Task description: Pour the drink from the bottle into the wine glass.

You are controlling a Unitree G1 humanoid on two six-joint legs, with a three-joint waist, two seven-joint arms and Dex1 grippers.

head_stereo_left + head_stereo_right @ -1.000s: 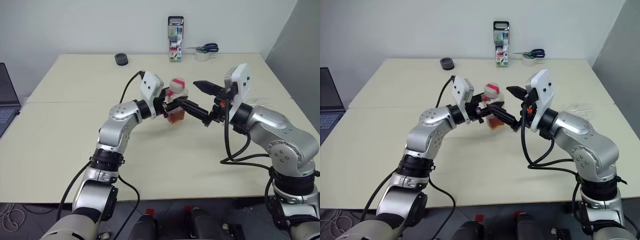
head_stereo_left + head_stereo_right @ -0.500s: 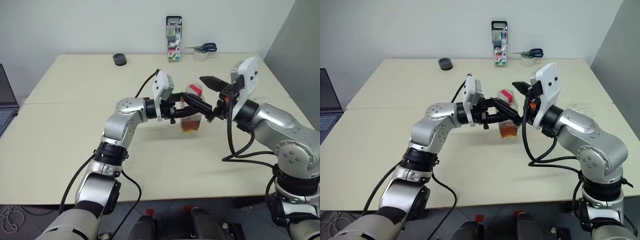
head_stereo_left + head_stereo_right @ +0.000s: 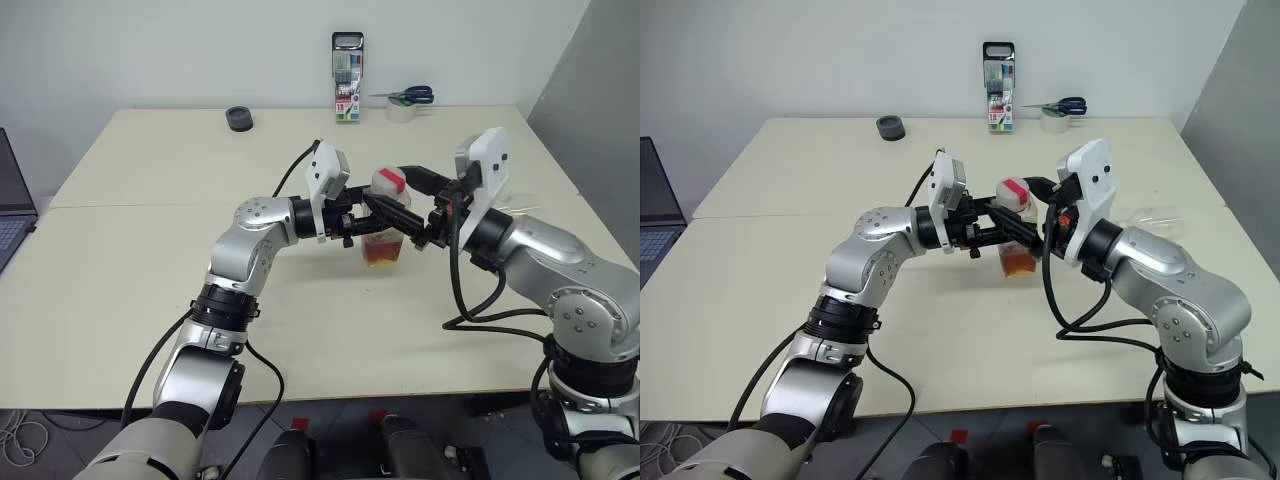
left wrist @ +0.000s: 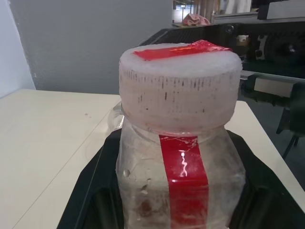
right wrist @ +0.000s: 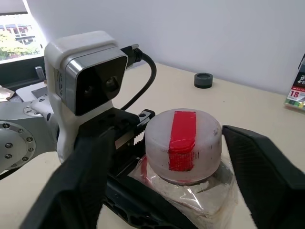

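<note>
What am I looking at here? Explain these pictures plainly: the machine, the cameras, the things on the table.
This is a humanoid robot with two arms, each ending in two black fingers. The two wide pictures come from cameras in its head, looking down over its arms. The two close-ups come from cameras on its wrists.

The left fingers are clamped around a small clear bottle with brownish drink in the bottom, held above the table. The right fingers sit open on either side of its red-and-white cap, not yet gripping it.

At the far edge are a marker pack, scissors, a tape roll and a small black ring.
</note>
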